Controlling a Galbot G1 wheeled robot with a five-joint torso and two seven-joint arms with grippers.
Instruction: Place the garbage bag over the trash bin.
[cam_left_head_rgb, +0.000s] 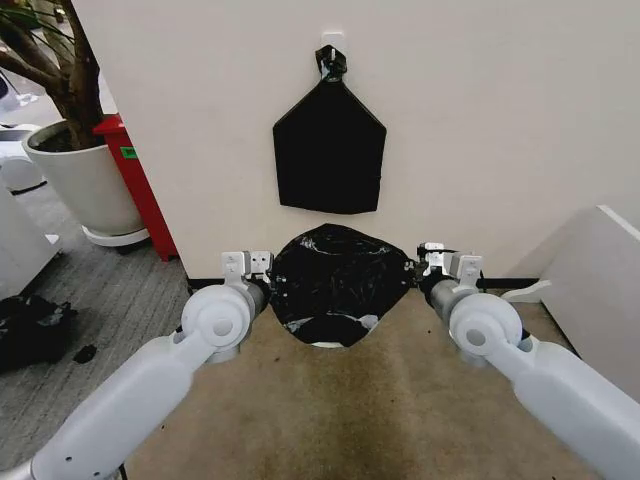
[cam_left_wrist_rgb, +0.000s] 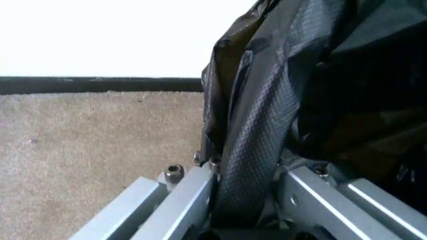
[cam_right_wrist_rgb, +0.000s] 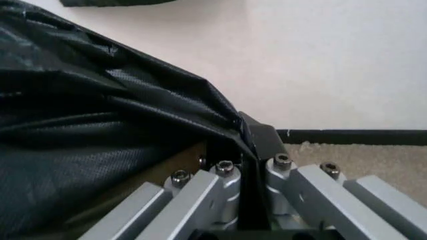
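Both grippers pinch the garbage bag (cam_left_head_rgb: 338, 282) by its opposite edges: the left gripper (cam_left_head_rgb: 262, 283) has its fingers (cam_left_wrist_rgb: 183, 197) pressed together on a fold of black film at the bag's left side, and the right gripper (cam_left_head_rgb: 420, 272) clamps the film at the bag's right side, its fingers (cam_right_wrist_rgb: 220, 185) closed with only a thin dark strip between them. The bag is stretched between them into a wide, glossy, wrinkled oval, held above the tan carpet (cam_left_head_rgb: 340, 410). At the bag's lower edge a small pale crescent shows, which looks like the rim of the trash bin (cam_left_head_rgb: 328, 345) under the film. Behind the bag rises a cream wall (cam_left_head_rgb: 500, 120) with a dark baseboard (cam_left_wrist_rgb: 100, 85), and above the bag a flat black bundle (cam_left_head_rgb: 329, 145) hangs from a wall hook (cam_left_head_rgb: 331, 42). Far left of the bag stand a red cabinet (cam_left_head_rgb: 140, 185) and a large white plant pot (cam_left_head_rgb: 85, 180) on grey flooring, where a crumpled black bag (cam_left_head_rgb: 32, 328) lies. To the bag's right sits a pale grey panel (cam_left_head_rgb: 600, 280).
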